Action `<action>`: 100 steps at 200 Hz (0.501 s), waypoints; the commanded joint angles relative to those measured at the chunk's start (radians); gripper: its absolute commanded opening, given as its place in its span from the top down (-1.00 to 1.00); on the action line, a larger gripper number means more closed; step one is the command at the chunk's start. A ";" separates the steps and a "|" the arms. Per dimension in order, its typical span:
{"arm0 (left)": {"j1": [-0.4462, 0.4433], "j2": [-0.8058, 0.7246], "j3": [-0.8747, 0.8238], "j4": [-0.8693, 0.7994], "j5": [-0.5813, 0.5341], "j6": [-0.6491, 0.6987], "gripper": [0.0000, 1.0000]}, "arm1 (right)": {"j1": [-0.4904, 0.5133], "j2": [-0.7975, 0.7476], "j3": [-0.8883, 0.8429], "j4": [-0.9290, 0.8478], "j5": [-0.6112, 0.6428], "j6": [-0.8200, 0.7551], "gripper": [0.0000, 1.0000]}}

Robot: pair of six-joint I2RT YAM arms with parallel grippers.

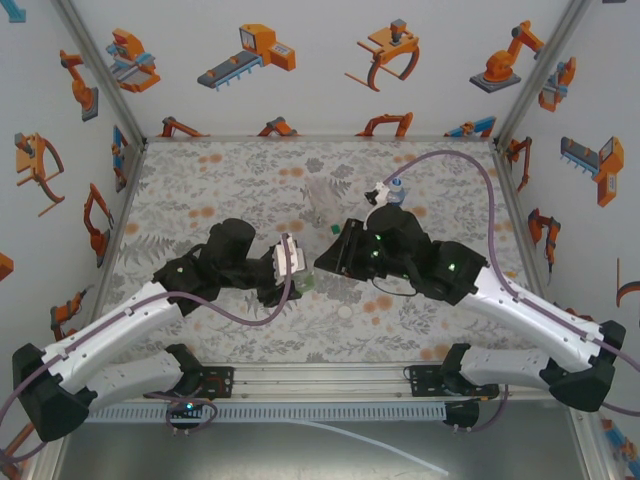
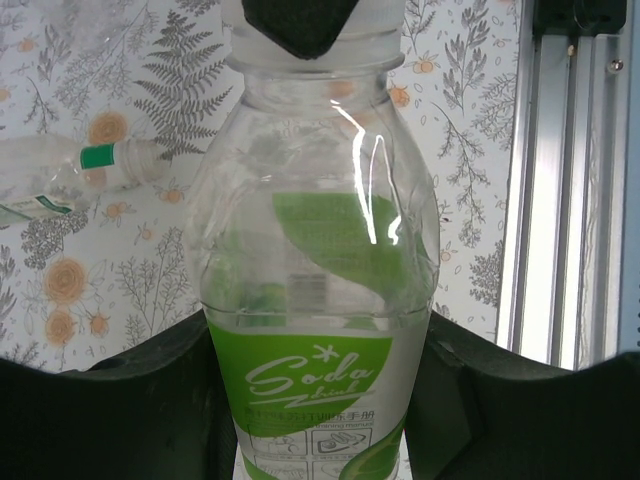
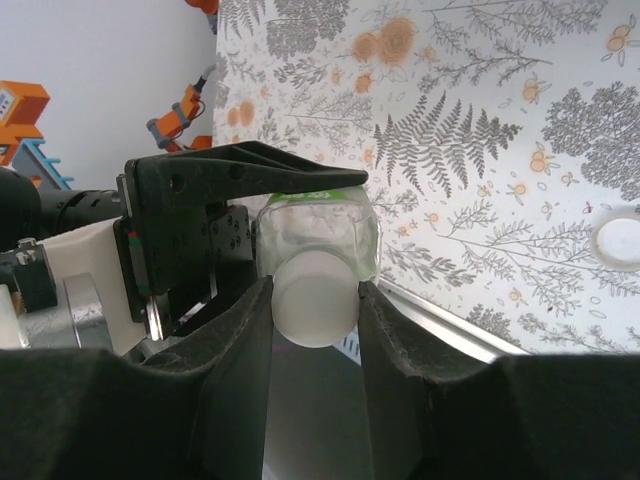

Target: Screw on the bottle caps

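the green-labelled bottle (image 2: 318,300) runs off the bottom of the left wrist view, and a black finger (image 2: 300,22) covers its mouth. from the right wrist, the right gripper (image 3: 314,300) hides both sides of the white cap (image 3: 312,312), and the left gripper (image 3: 320,225) masks most of the bottle. a lying bottle (image 2: 90,165) and a pale cap (image 3: 620,240) are clipped by picture edges. near the far edge of the table (image 1: 200,170), a colourless bottle (image 1: 322,200) is too faint to outline.

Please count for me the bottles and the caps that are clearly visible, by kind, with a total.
Bottles: 3 (green-label bottle, lying clear bottle, third bottle)
Caps: 2 (gripped white cap, loose cap); any other is too small to tell
Total: 5
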 commanded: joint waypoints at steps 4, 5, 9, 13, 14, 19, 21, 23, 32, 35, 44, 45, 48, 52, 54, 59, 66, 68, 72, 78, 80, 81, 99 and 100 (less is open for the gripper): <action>-0.021 -0.020 0.010 0.036 0.109 0.031 1.00 | -0.005 -0.003 0.074 0.044 0.043 -0.217 0.04; -0.021 -0.020 0.010 0.036 0.109 0.031 1.00 | -0.005 -0.005 0.075 0.045 0.040 -0.232 0.04; -0.021 -0.023 0.011 0.033 0.110 0.032 1.00 | -0.004 -0.011 0.077 0.049 0.031 -0.284 0.03; -0.021 -0.024 0.010 0.033 0.111 0.032 1.00 | -0.004 -0.019 0.078 0.055 0.018 -0.333 -0.02; -0.021 -0.025 0.010 0.033 0.112 0.032 1.00 | -0.005 -0.023 0.077 0.059 0.013 -0.356 -0.04; -0.021 -0.026 0.009 0.034 0.114 0.031 1.00 | -0.004 -0.032 0.076 0.065 -0.003 -0.411 -0.09; -0.021 -0.027 0.009 0.033 0.117 0.032 1.00 | -0.005 -0.035 0.076 0.066 -0.013 -0.445 -0.10; -0.021 -0.029 0.008 0.034 0.117 0.032 1.00 | -0.005 -0.041 0.075 0.069 -0.023 -0.490 -0.10; -0.021 -0.031 0.006 0.033 0.131 0.033 1.00 | -0.004 -0.057 0.076 0.076 -0.048 -0.608 -0.10; -0.021 -0.031 0.006 0.033 0.138 0.033 1.00 | -0.004 -0.063 0.076 0.078 -0.060 -0.645 -0.10; -0.021 -0.033 0.008 0.023 0.165 0.042 1.00 | -0.004 -0.079 0.073 0.086 -0.111 -0.777 -0.09; -0.021 -0.033 0.008 0.021 0.168 0.043 1.00 | -0.004 -0.081 0.072 0.087 -0.119 -0.793 -0.09; -0.021 -0.033 0.010 0.015 0.179 0.048 1.00 | -0.004 -0.086 0.072 0.089 -0.141 -0.838 -0.09; -0.021 -0.033 0.012 0.008 0.192 0.053 1.00 | -0.004 -0.092 0.072 0.089 -0.179 -0.898 -0.08; -0.021 -0.033 0.012 0.006 0.198 0.054 1.00 | -0.004 -0.095 0.072 0.088 -0.196 -0.920 -0.08; -0.021 -0.034 0.014 0.000 0.208 0.056 1.00 | -0.004 -0.103 0.071 0.084 -0.242 -0.998 -0.08; -0.021 -0.033 0.017 -0.006 0.221 0.059 1.00 | -0.004 -0.110 0.068 0.078 -0.306 -1.090 -0.06; -0.022 -0.034 0.017 -0.009 0.225 0.060 1.00 | -0.004 -0.111 0.067 0.074 -0.323 -1.112 -0.06; -0.022 -0.035 0.018 -0.012 0.231 0.062 1.00 | -0.004 -0.114 0.065 0.068 -0.352 -1.158 -0.06; -0.022 -0.037 0.020 -0.013 0.236 0.063 1.00 | -0.004 -0.120 0.062 0.061 -0.389 -1.217 -0.07; -0.022 -0.037 0.020 -0.013 0.239 0.063 1.00 | -0.004 -0.121 0.060 0.058 -0.401 -1.235 -0.07; -0.022 -0.037 0.020 -0.013 0.240 0.063 1.00 | -0.004 -0.121 0.059 0.057 -0.407 -1.243 -0.07; -0.023 -0.044 0.023 -0.013 0.248 0.064 1.00 | -0.004 -0.129 0.050 0.040 -0.490 -1.364 -0.10; -0.024 -0.044 0.023 -0.013 0.248 0.064 1.00 | -0.004 -0.129 0.049 0.040 -0.494 -1.367 -0.09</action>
